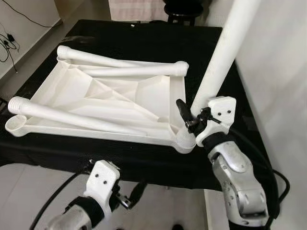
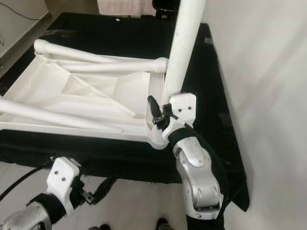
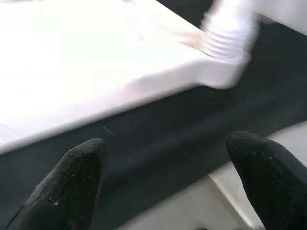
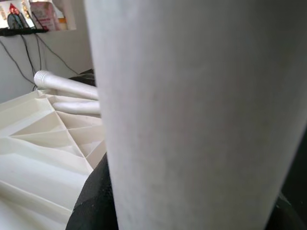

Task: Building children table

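Observation:
The white children's tabletop [image 1: 72, 88] lies upside down on a black-covered surface, ribs facing up. Three loose white legs rest on it: one along the near left [image 1: 72, 117] and two crossing at the back [image 1: 139, 71]. A fourth leg [image 1: 223, 52] stands upright in the near right corner socket [image 1: 184, 141]. My right gripper [image 1: 192, 114] is shut on that leg's lower end, and the leg looms close in the right wrist view [image 4: 192, 115]. My left gripper [image 1: 134, 194] hangs just in front of the surface's front edge, open with nothing between its fingers [image 3: 67, 187].
The black cloth [image 1: 144, 33] covers the whole work surface. A white wall [image 1: 283, 72] runs close along the right side. A dark stool [image 1: 182, 12] stands behind the surface. Cables [image 1: 7, 40] hang against the wall at the left.

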Available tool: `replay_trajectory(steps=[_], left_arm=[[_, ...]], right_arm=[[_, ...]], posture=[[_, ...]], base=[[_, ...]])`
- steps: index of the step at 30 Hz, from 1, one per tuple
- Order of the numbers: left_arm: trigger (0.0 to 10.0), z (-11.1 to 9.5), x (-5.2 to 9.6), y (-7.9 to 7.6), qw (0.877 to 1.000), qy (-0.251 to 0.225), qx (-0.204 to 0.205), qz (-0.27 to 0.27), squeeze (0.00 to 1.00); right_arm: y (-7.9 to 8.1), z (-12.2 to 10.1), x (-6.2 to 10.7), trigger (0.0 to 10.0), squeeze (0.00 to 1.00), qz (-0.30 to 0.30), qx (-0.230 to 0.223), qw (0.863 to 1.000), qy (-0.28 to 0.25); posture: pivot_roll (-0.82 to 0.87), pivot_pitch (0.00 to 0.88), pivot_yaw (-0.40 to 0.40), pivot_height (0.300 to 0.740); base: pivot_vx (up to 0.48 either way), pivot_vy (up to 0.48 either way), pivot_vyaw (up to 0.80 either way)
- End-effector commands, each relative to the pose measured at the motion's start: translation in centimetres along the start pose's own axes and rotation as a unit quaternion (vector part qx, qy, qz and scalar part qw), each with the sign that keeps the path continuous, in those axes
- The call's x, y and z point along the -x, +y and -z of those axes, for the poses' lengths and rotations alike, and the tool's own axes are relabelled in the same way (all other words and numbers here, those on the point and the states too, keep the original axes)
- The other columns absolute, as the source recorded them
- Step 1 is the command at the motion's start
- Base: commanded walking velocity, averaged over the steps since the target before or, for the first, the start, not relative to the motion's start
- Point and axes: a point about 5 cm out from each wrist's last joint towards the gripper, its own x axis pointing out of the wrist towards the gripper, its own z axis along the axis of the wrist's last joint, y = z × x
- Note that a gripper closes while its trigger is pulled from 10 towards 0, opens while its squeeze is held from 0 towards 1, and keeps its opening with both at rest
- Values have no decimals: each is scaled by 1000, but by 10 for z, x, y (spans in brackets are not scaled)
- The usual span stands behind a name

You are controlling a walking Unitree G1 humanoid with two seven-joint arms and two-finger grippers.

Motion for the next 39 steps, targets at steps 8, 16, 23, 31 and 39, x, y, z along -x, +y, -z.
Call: replay_trajectory(steps=[8, 16, 23, 31, 39], left_arm=[[10000, -47, -20, 25, 995, -93, -34, 14, 0], [10000, -143, -48, 28, 957, -243, -79, 133, 0], [10000, -187, -74, 26, 932, -289, -88, 199, 0], [10000, -205, -103, 19, 923, -279, -17, 265, 0], [10000, -211, -120, 2, 905, -230, 8, 357, 0]], right_arm=[[-2, 38, 3, 10000, 0, 40, -3, 994, 99], [13, 35, -7, 10000, 0, 11, -12, 996, 90], [23, 35, -9, 10000, 0, -5, -23, 996, 86], [36, 28, -12, 10000, 0, -40, -20, 997, 62], [43, 25, -15, 10000, 0, -56, -22, 997, 53]], posture=[[14, 176, -1, 740], [21, 152, 11, 740], [24, 140, 20, 740], [15, 133, 30, 740], [18, 133, 28, 740]], base=[[0, 0, 0], [0, 0, 0], [0, 0, 0], [0, 0, 0], [0, 0, 0]])
